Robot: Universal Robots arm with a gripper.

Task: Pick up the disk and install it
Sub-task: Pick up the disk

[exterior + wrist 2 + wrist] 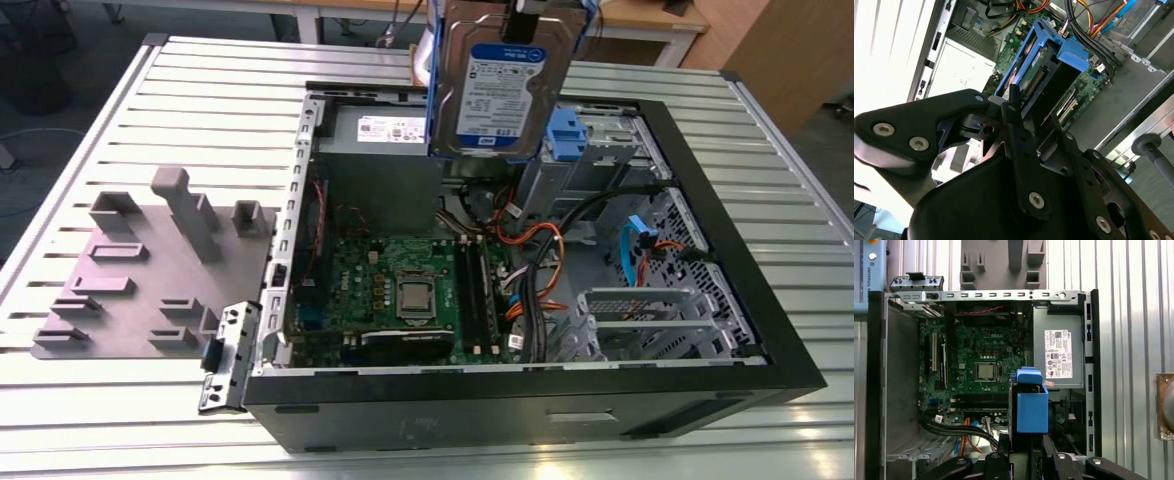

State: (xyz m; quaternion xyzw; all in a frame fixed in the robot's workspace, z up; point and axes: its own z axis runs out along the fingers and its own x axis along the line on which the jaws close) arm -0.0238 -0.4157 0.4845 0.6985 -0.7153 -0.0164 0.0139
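While it hangs clear of the open computer case [507, 415], the disk [501, 90] stands upright on end in the exterior view, blue-and-white label facing the camera, blue carrier edging both long sides. Tool [1032, 107]: clamped on the disk, one black finger [1021, 145] against each face, as the second wrist view shows; the first wrist view shows the disk [1031, 410] end-on, its blue carrier tab outermost, with the tool [1026, 452] behind it. Position of disk: in the air over the far part of the case interior, in front of the grey power-supply box [380, 150] and just beside the blue plastic bracket [567, 130] that sits in the case toward the exterior view's right; whether it touches either cannot be told. Case: black, lying on its side, side panel off, resting on a ribbed metal tabletop [200, 90]. Contents: green motherboard [400, 290] with a silver processor in the socket at its middle; orange and black cables [534, 250] running beside the board; a perforated metal drive cage [654, 320] near the exterior view's right wall. Also on the tabletop: a grey fixture plate [134, 280] with raised blocks, lying beside the case on the exterior view's left, apart from the disk.
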